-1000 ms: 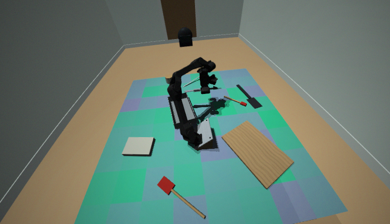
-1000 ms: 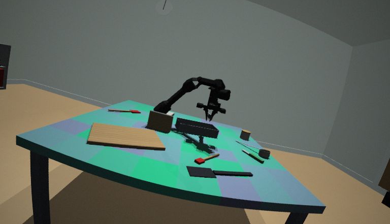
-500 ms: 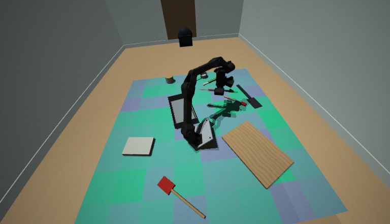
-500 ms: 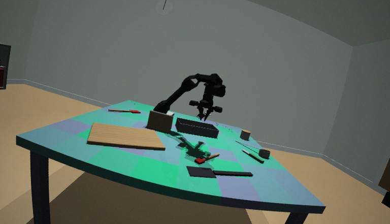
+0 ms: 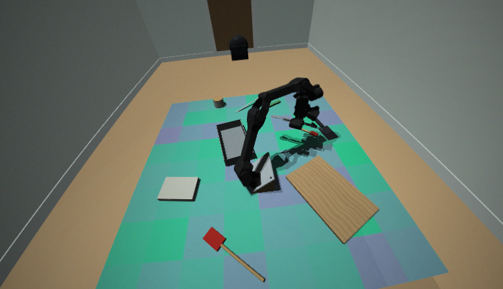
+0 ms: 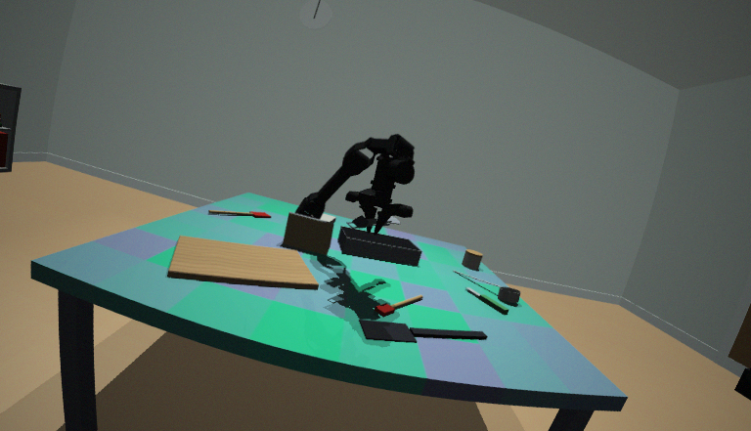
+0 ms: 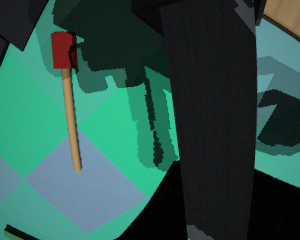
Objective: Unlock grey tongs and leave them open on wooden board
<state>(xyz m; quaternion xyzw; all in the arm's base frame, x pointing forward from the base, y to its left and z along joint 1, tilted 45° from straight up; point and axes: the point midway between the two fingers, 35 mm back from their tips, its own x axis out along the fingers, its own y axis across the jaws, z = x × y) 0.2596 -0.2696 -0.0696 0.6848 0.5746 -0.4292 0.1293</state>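
Observation:
My gripper (image 5: 310, 124) (image 6: 376, 231) is shut on the grey tongs (image 5: 280, 118) (image 6: 394, 221). It points down and holds them in the air to the right of the roasting tin (image 5: 231, 162) (image 6: 378, 250). Their light end sticks out to the left of the fingers in the top view, and they lie roughly level. Whether their arms are locked or spread cannot be told. In the wrist view a dark finger hides the grip. The wooden board (image 5: 333, 200) (image 6: 238, 263) (image 7: 289, 15) lies flat, nearer the top camera than the gripper, with nothing on it.
A small red-headed tool (image 5: 314, 134) (image 6: 384, 309) (image 7: 64, 50) and a black spatula (image 5: 329, 132) (image 6: 387, 330) lie near the gripper. A wedge-shaped block (image 6: 308, 233) stands by the arm's base. A pale block (image 5: 178, 188) and a larger red-headed tool (image 5: 213, 238) lie farther off.

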